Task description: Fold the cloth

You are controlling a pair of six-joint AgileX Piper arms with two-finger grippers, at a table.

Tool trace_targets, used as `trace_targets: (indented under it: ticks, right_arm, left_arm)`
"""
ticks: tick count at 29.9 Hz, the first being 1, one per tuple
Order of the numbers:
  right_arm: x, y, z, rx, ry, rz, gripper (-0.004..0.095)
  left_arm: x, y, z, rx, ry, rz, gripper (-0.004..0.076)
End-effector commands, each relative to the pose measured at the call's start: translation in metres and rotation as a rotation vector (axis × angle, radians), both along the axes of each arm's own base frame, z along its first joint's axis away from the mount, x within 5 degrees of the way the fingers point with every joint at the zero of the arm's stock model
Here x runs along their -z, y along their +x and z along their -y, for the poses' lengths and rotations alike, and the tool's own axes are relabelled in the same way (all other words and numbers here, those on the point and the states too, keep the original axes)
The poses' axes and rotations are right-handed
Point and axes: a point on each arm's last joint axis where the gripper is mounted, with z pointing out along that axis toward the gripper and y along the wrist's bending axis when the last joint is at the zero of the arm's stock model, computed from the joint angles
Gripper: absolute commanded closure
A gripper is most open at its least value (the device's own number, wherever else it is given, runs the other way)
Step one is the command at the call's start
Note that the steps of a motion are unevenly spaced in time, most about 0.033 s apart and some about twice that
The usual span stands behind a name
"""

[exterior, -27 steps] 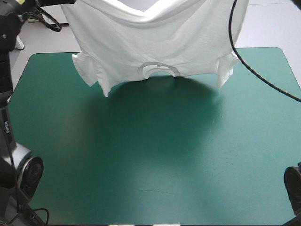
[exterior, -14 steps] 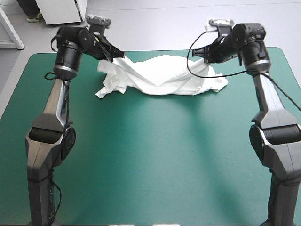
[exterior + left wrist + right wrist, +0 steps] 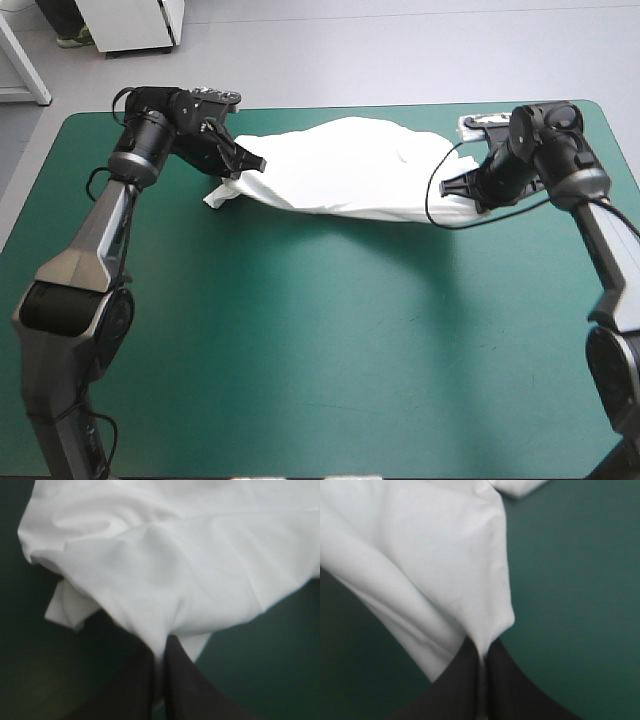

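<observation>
As the high view shows, the teal-green tabletop carries the white T-shirt across its far part, nearer the far edge than the near edge. The garment forms a long, rumpled band running from the left arm's side to the right arm's side. Its near border is held up off the cover between the pincers, and its far part rests on the cover. It is neither spread flat nor reduced to a compact bundle, and no sharp crease or squared edge can be identified.

The left pincer is clenched on the left end of the band. The left wrist view confirms this: the black fingers meet in a point with a pinch of white fabric drawn between them. The right pincer is clenched on the right end. In the right wrist view the fabric tapers into the closed tip in the same manner.

A small flap, probably a sleeve or a corner, protrudes from under the left end and rests on the cover.

Assessment: the task appears to be at an early-to-middle stage. The garment is gripped at two points and held crosswise, a workable start for a fold. Left to do, on this evidence:
- flatten the layers
- align the edges
- complete the folds
- release both pincers from a tidy bundle
</observation>
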Motion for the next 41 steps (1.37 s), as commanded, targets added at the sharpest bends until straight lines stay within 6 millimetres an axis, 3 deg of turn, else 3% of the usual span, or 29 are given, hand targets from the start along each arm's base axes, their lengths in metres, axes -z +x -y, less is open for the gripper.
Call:
trace_targets:
  ticks: [1, 5, 9, 12, 16, 19, 24, 31, 33, 35, 38, 40, 41]
  right_arm:
    - [-0.014, -0.052, 0.009, 0.003, -0.012, 0.028, 0.0927]
    - [0.006, -0.103, 0.014, -0.007, 0.012, -0.053, 0.0927]
    - [0.031, -0.156, 0.021, 0.001, 0.009, -0.122, 0.0927]
    - [0.047, -0.189, 0.023, 0.004, 0.040, -0.151, 0.0927]
    - [0.068, -0.220, 0.026, 0.019, 0.064, -0.195, 0.0926]
    - [0.081, -0.233, 0.028, 0.038, 0.064, -0.226, 0.0926]
    - [0.093, -0.247, 0.029, 0.056, 0.077, -0.257, 0.0926]
    - [0.099, -0.251, 0.028, -0.032, 0.069, -0.266, 0.0900]
    - [0.094, -0.248, 0.029, -0.045, 0.049, -0.237, 0.0782]
    - [0.087, -0.244, 0.030, -0.047, 0.030, -0.199, 0.0590]
    - [0.071, -0.238, 0.030, -0.030, 0.033, -0.138, 0.0186]
    - [0.057, -0.234, 0.030, -0.011, 0.047, -0.095, -0.0041]
    - [0.051, -0.233, 0.030, -0.001, 0.050, -0.083, -0.0033]
  left_arm:
    - [-0.030, -0.054, -0.011, 0.009, -0.005, -0.017, 0.0733]
    - [-0.016, -0.107, -0.023, 0.005, 0.010, -0.095, 0.0733]
    - [0.008, -0.176, -0.039, -0.005, 0.027, -0.184, 0.0733]
    - [0.022, -0.225, -0.050, -0.039, 0.030, -0.245, 0.0733]
    - [0.033, -0.270, -0.063, -0.070, 0.036, -0.241, 0.0733]
    - [0.053, -0.289, -0.067, -0.078, 0.042, -0.294, 0.0733]
    - [0.092, -0.302, -0.065, -0.080, 0.035, -0.462, 0.0733]
    - [0.105, -0.301, -0.068, -0.047, 0.085, -0.472, 0.0713]
    - [0.103, -0.298, -0.067, -0.047, 0.080, -0.445, 0.0645]
    - [0.097, -0.294, -0.066, -0.048, 0.066, -0.420, 0.0524]
    - [0.082, -0.288, -0.064, -0.045, 0.053, -0.372, 0.0249]
    - [0.066, -0.283, -0.064, -0.045, 0.053, -0.340, 0.0115]
    - [0.056, -0.281, -0.064, -0.046, 0.049, -0.316, 0.0089]
